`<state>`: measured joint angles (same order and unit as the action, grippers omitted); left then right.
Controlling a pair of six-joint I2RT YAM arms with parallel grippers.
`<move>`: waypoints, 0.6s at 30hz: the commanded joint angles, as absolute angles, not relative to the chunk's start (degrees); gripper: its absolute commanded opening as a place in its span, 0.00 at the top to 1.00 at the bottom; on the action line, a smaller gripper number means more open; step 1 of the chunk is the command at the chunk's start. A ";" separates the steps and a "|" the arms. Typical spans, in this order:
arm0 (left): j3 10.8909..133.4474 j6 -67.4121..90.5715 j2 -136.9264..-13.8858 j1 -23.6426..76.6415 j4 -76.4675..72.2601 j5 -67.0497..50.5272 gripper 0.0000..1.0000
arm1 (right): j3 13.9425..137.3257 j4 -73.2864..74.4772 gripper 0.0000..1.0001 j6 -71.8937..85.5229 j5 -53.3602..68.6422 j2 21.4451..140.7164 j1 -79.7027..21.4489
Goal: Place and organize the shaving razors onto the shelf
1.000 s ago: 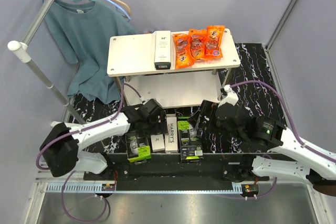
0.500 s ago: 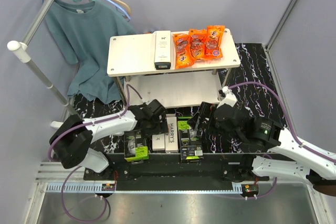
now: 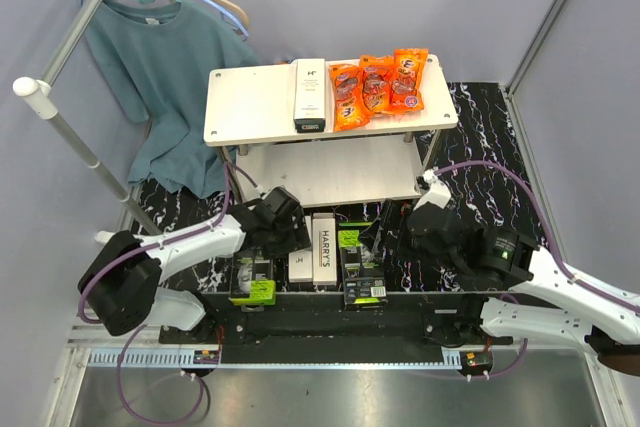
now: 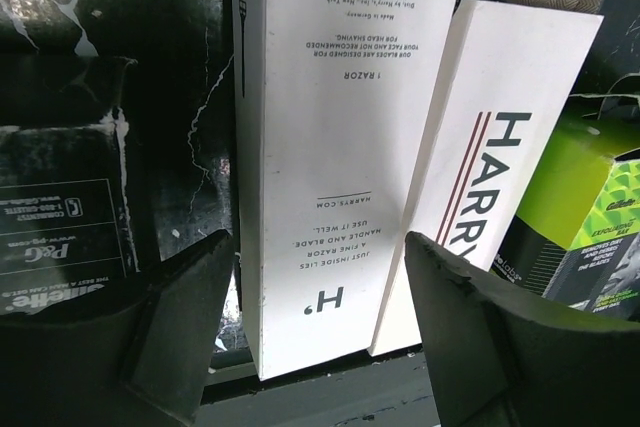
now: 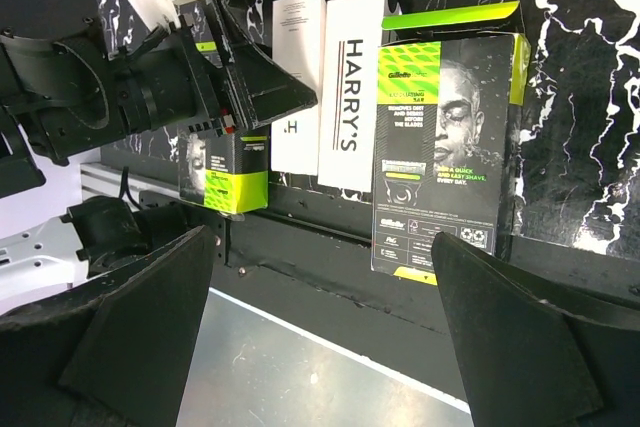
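Top: one white box (image 3: 310, 95) noted flat on shelf (image 3: 250, 107) top board, long axis front-to-back.
L wrist: L gripper (image 4: 320, 242) jaws seen apart, either side of slim white H box (image 4: 320, 127); HARRY'S box (image 4: 490, 177) alongside.
R wrist: R gripper (image 5: 322, 237) jaws wide apart, empty. Black/lime box (image 5: 445, 147) flat on table (image 5: 580, 97), parallel to whites.

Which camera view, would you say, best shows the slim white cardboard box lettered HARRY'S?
The right wrist view: the slim white HARRY'S box shows at full length, its lettering readable. The left wrist view crops the box to one part. The top external view shows the box small.
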<state>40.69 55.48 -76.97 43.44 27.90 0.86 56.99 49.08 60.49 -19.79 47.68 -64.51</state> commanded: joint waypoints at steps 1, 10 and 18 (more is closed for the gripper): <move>39.64 51.24 -79.80 41.92 31.99 4.05 0.24 | 57.13 46.50 0.00 61.08 -19.34 48.25 -65.04; 41.75 49.48 -86.22 42.54 33.04 6.15 0.27 | 57.13 47.11 0.00 60.82 -19.42 47.99 -65.04; 37.71 49.48 -79.81 42.71 33.05 8.26 0.28 | 56.60 47.28 0.00 61.00 -18.98 47.90 -64.95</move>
<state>42.63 52.58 -81.69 43.38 26.30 -0.67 56.90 48.23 60.49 -19.73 48.49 -64.51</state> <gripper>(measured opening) 0.721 0.994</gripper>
